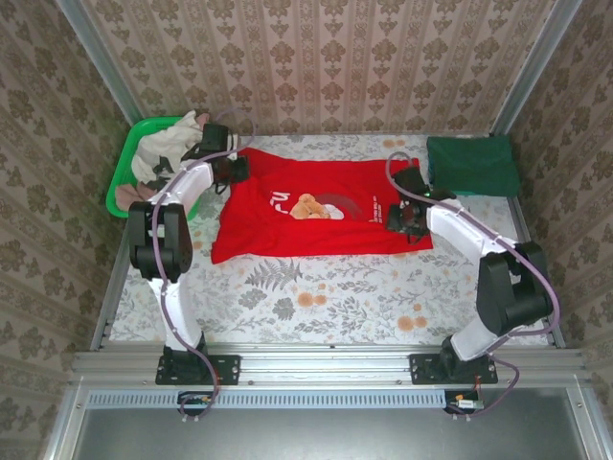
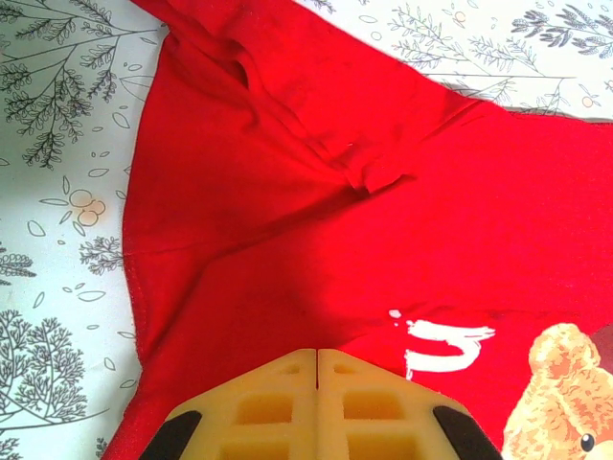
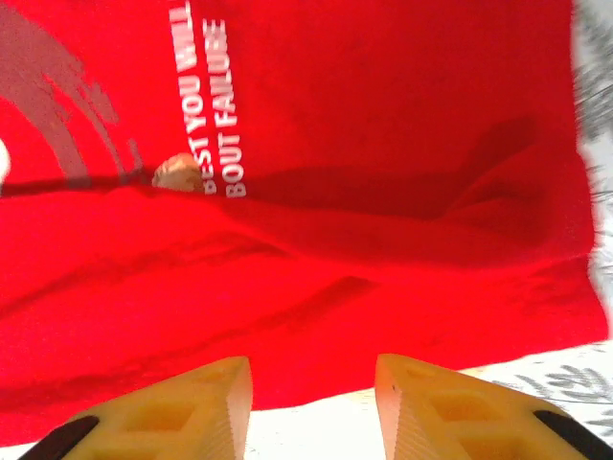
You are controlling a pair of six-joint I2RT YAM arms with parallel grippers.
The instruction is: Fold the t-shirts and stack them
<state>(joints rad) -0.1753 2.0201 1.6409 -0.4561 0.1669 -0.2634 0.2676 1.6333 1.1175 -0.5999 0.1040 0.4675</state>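
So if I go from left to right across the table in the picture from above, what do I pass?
First the green basket with crumpled clothes → the red t-shirt with the teddy bear, partly folded over → the folded dark green t-shirt.

Beige damask-patterned wallpaper walls [image 1: 326, 57] close in on three sides of the white, leaf-and-flower-printed tabletop [image 1: 326, 297]. A ribbed silver metal rail [image 1: 326, 367] runs along its near edge under soft, even light.
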